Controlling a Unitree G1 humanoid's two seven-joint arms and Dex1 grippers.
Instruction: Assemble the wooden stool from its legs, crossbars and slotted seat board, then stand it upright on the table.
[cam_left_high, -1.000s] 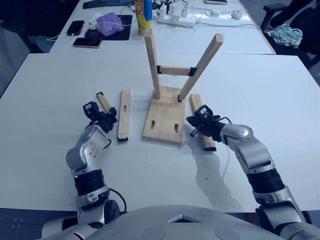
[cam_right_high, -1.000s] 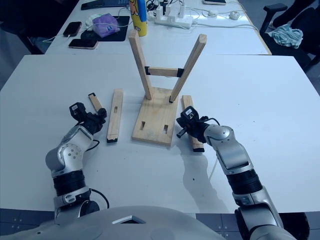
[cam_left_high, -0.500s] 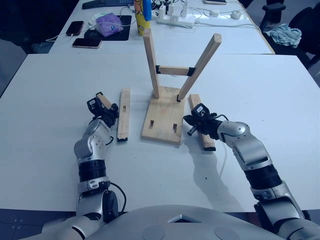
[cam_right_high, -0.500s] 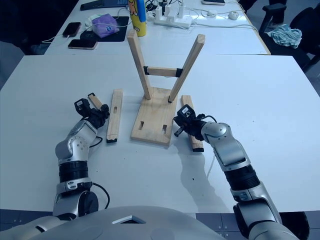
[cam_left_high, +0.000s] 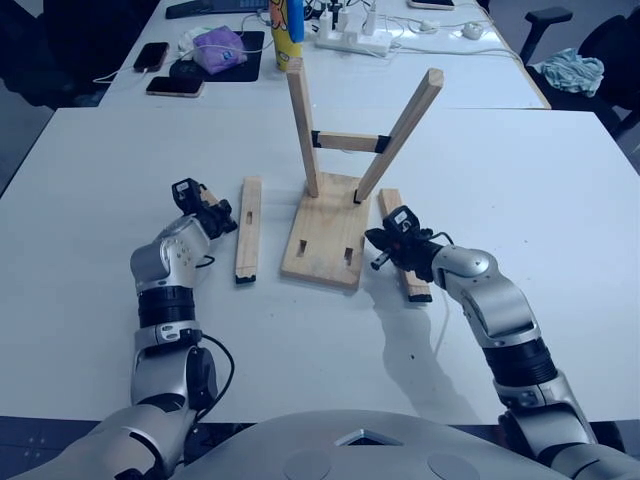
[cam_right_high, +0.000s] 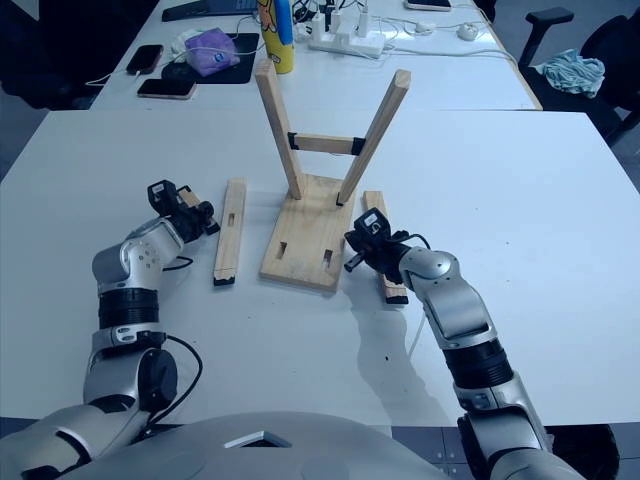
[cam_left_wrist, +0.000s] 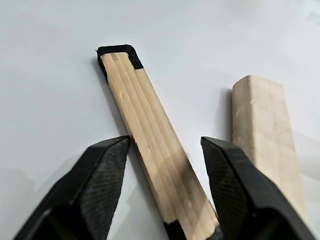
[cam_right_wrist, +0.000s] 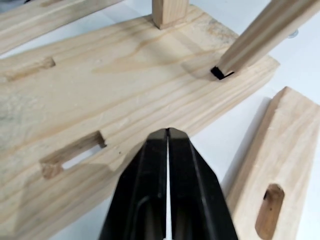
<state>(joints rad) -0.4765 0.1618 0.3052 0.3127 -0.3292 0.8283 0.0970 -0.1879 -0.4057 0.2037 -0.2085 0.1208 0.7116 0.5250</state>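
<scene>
The slotted seat board (cam_left_high: 325, 240) lies flat mid-table. Two legs (cam_left_high: 304, 130) (cam_left_high: 400, 135) stand in its far slots, joined by a crossbar (cam_left_high: 350, 141). One loose leg (cam_left_high: 248, 228) lies left of the board. Another loose leg (cam_left_high: 405, 262) lies right of it, partly under my right arm. My left gripper (cam_left_wrist: 165, 141) is open, its fingers (cam_left_wrist: 107, 175) on either side of a short black-tipped crossbar (cam_left_wrist: 150, 150) lying on the table. My right gripper (cam_right_wrist: 167, 132) is shut on nothing, its tip over the board's right edge near an empty slot (cam_right_wrist: 75, 155).
On the far table behind stand a yellow bottle (cam_left_high: 288, 25), a power strip (cam_left_high: 355, 40), phones (cam_left_high: 175, 85) and a purple bundle (cam_left_high: 220, 45). White tabletop (cam_left_high: 320, 340) stretches bare in front of the board and out to the right.
My left arm has swung forward, so the gripper now straddles the short crossbar. My right gripper has edged slightly left toward the board's edge.
</scene>
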